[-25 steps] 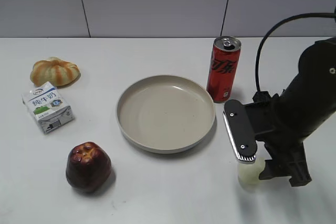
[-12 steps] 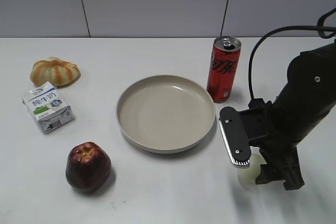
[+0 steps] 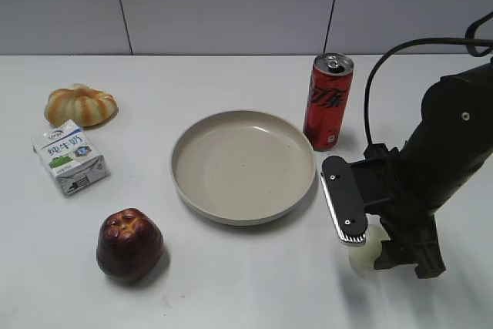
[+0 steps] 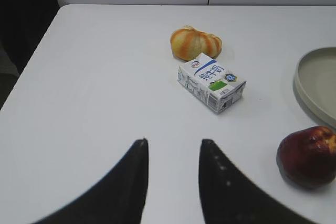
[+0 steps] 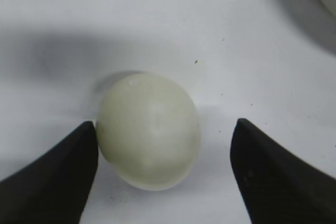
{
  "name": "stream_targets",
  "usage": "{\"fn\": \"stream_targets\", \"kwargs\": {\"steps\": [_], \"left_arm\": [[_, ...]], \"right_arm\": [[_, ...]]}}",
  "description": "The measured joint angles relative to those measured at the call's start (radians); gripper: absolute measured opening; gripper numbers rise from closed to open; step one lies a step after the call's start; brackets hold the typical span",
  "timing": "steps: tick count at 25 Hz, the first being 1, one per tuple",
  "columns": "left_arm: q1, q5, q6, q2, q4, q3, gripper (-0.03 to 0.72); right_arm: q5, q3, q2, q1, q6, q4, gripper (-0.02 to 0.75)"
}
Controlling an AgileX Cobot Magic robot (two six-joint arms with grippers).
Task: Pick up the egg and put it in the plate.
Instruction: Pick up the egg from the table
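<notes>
the right pincer (image 5: 165, 169) stands wide around the egg (image 5: 148, 130); next it must close gently, then lift toward the plate (image 3: 243, 166).

Egg (image 3: 365, 249) half behind right hand (image 3: 375, 243)

One egg (image 5: 148, 130) sits on the white counter (image 3: 231, 275). There is one plate (image 3: 243, 166), one red soda can (image 3: 327, 101), one dark red apple (image 3: 129, 243), one small milk carton (image 3: 68, 157), and one orange-striped, pumpkin-shaped bun (image 3: 80, 105). That makes six loose items in all, one of each kind. Two robot tools appear: the right tool (image 5: 163, 174) and the left tool (image 4: 172, 177), each with two dark fingers.
</notes>
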State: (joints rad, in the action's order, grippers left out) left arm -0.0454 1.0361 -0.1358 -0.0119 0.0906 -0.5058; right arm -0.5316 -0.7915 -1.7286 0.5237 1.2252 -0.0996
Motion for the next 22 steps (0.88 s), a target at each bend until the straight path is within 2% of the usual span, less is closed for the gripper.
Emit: {"fn": "stream_targets", "kwargs": {"steps": [10, 13, 15, 22], "left_arm": [[0.0, 0.0, 0.0, 0.0, 0.0, 0.0, 0.24], [0.0, 0.0, 0.0, 0.0, 0.0, 0.0, 0.24], [0.0, 0.0, 0.0, 0.0, 0.0, 0.0, 0.24], [0.0, 0.0, 0.0, 0.0, 0.0, 0.0, 0.24]], "right_arm": [[0.023, 0.0, -0.053, 0.0, 0.0, 0.007, 0.587], [0.034, 0.0, -0.053, 0.0, 0.0, 0.011, 0.531], [0.035, 0.0, -0.053, 0.0, 0.0, 0.012, 0.449], [0.034, 0.0, -0.053, 0.0, -0.002, 0.012, 0.441]]}}
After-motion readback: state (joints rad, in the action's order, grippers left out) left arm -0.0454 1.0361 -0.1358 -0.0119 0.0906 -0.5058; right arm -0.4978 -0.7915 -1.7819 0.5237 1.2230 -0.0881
